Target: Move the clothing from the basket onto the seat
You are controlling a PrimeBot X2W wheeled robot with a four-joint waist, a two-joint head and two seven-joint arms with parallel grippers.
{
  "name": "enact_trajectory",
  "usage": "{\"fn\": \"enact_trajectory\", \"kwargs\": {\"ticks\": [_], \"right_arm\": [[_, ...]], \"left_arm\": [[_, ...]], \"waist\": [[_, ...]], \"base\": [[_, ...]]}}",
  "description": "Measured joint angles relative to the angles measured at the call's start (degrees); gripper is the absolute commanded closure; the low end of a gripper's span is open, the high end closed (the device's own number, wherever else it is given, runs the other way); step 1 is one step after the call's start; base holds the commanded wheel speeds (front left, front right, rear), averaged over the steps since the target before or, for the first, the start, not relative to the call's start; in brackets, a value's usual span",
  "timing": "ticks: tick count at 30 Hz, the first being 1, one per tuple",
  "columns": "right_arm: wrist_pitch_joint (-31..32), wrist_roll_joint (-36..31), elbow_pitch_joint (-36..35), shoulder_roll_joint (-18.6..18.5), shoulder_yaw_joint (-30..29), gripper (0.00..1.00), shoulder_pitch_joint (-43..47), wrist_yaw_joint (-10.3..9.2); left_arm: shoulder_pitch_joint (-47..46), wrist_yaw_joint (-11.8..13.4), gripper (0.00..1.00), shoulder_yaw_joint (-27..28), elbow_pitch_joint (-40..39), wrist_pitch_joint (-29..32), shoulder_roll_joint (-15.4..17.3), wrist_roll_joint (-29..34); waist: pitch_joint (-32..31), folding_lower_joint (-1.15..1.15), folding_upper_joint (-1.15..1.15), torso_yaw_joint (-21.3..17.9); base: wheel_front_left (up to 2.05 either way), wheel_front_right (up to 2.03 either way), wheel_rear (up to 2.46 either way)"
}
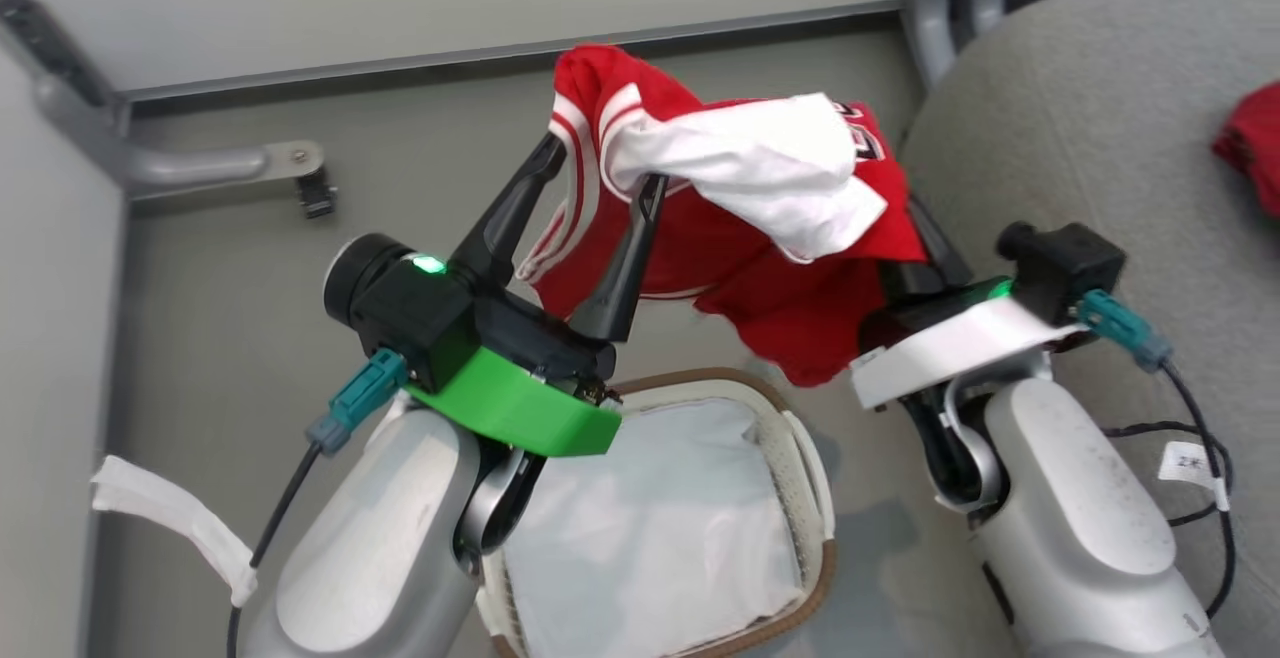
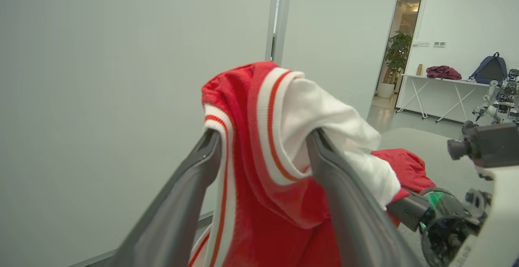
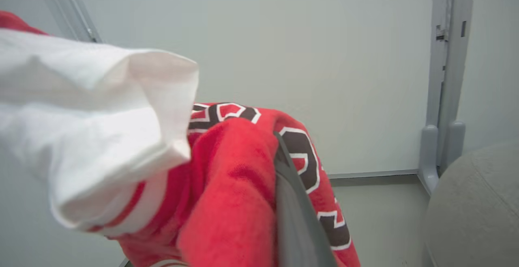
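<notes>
The clothing point(image 1: 720, 268), a red jersey with white trim and its white inner side turned out, hangs in the air above the floor between both grippers. My left gripper point(image 1: 600, 178) is open, fingers spread wide, with the jersey's striped edge draped over and between them point(image 2: 263, 134). My right gripper point(image 1: 905, 228) is buried in the jersey's right side; one dark finger point(image 3: 300, 210) shows pressed into bunched red fabric point(image 3: 227, 202). Below my left wrist the basket point(image 1: 815, 558) holds just its white liner point(image 1: 650, 518). To the right lies the grey seat point(image 1: 1100, 138).
Another red bundle point(image 1: 1255, 143) lies on the seat's far right. A grey metal frame leg with a caster point(image 1: 300, 178) stands at the wall on the left, and a post point(image 1: 935, 8) rises beside the seat. Cables point(image 1: 1190, 418) hang from my right wrist.
</notes>
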Motion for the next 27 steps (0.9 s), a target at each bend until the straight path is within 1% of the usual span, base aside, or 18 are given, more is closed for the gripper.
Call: {"fn": "enact_trajectory", "kwargs": {"ticks": [4, 9, 12, 17, 23, 27], "right_arm": [[0.00, 1.33, -2.94, -0.01, -3.57, 1.00, 1.46, 0.00], [-0.01, 2.16, -5.84, -0.08, -9.36, 1.00, 2.83, 0.00], [0.00, 2.24, -6.94, -0.09, -11.44, 1.00, 3.76, 0.00], [0.00, 3.58, -8.65, -0.07, -13.38, 1.00, 4.84, 0.00], [0.00, 5.31, -9.89, -0.07, -12.94, 1.00, 6.67, 0.00], [0.00, 5.20, -9.81, -0.08, -13.28, 1.00, 6.80, 0.00]], "left_arm": [[1.92, 0.00, 0.00, -0.10, -0.12, 0.00, 1.04, 0.55], [3.81, 0.00, 0.00, -0.51, -0.26, 0.00, 1.91, 0.44], [4.46, 0.00, 0.00, -0.52, -0.43, 0.00, 2.67, 0.56], [5.43, 0.00, 0.00, -0.74, -0.51, 0.00, 3.30, 0.59], [6.31, 0.00, 0.00, -1.11, -0.66, 0.00, 3.93, 0.68], [6.75, 0.00, 0.00, -2.11, -0.37, 0.00, 3.91, 0.68]], "waist": [[0.33, 0.00, 0.00, -4.12], [0.64, 0.00, 0.00, -9.62], [0.82, 0.00, 0.00, -12.80], [1.17, 0.00, 0.00, -17.74], [1.78, 0.00, 0.00, -23.31], [2.20, 0.00, 0.00, -26.17]], "base": [[0.00, 0.00, 0.00], [0.00, 0.00, 0.00], [0.00, 0.00, 0.00], [0.00, 0.00, 0.00], [0.00, 0.00, 0.00], [0.00, 0.00, 0.00]]}}
